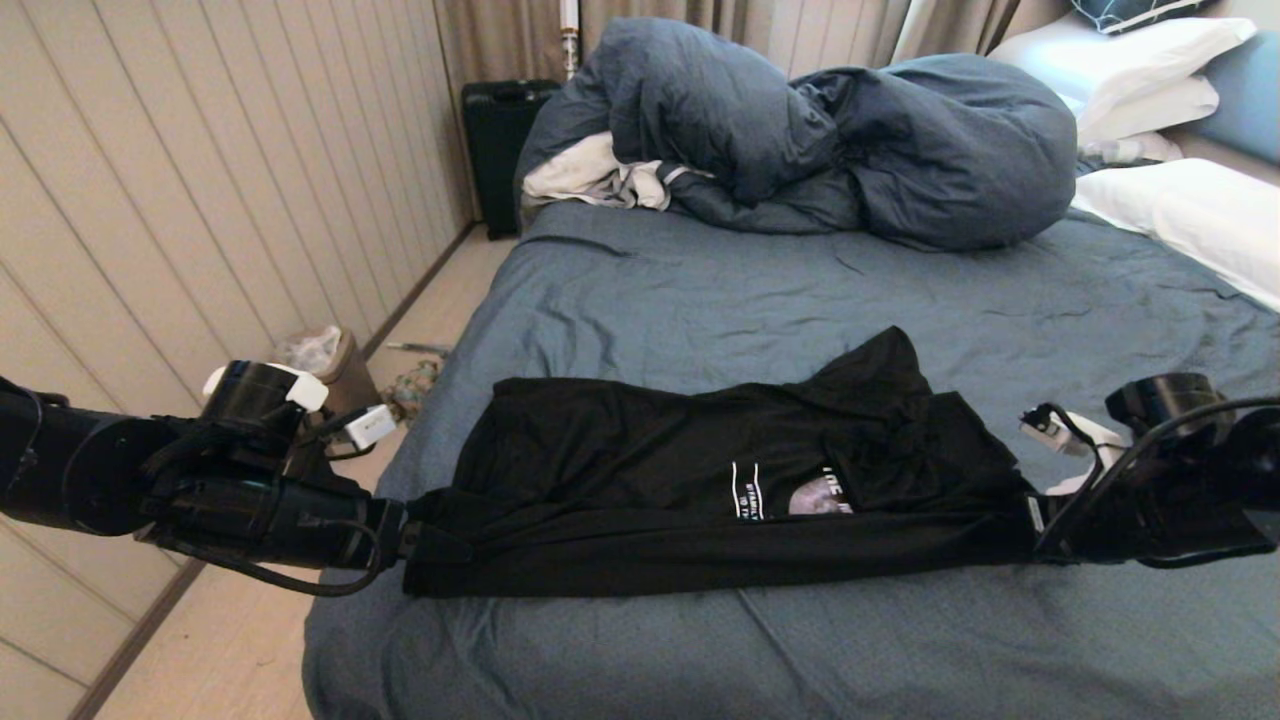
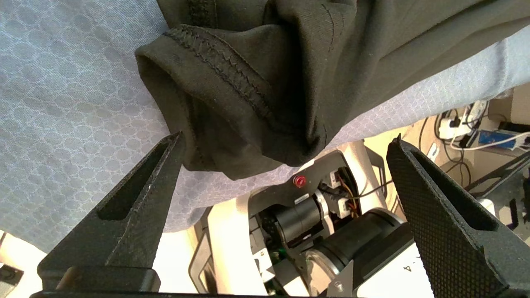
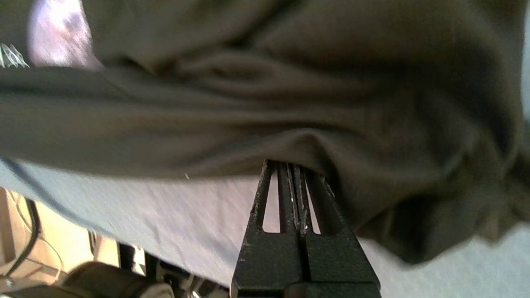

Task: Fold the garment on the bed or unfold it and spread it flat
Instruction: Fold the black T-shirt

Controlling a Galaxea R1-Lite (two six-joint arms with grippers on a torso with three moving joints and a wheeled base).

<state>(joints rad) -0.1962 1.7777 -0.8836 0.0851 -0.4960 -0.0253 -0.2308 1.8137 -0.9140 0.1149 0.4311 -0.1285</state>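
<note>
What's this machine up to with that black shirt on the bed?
The robot is working a black T-shirt that lies folded lengthwise on the bed. Its right gripper has its fingers closed on the shirt's edge at one end. The left gripper, at the hem end, has its fingers spread open around the fabric, not gripping it.

One garment (image 1: 700, 480), one bed (image 1: 750, 300), one duvet (image 1: 800, 140), three white pillows (image 1: 1180, 210), one suitcase (image 1: 495, 150)

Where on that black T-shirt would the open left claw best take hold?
On the hemmed corner of the T-shirt, coming in from the bed's left edge. The left end effector is open around it, and the layers bunch there into one thick fold.
</note>
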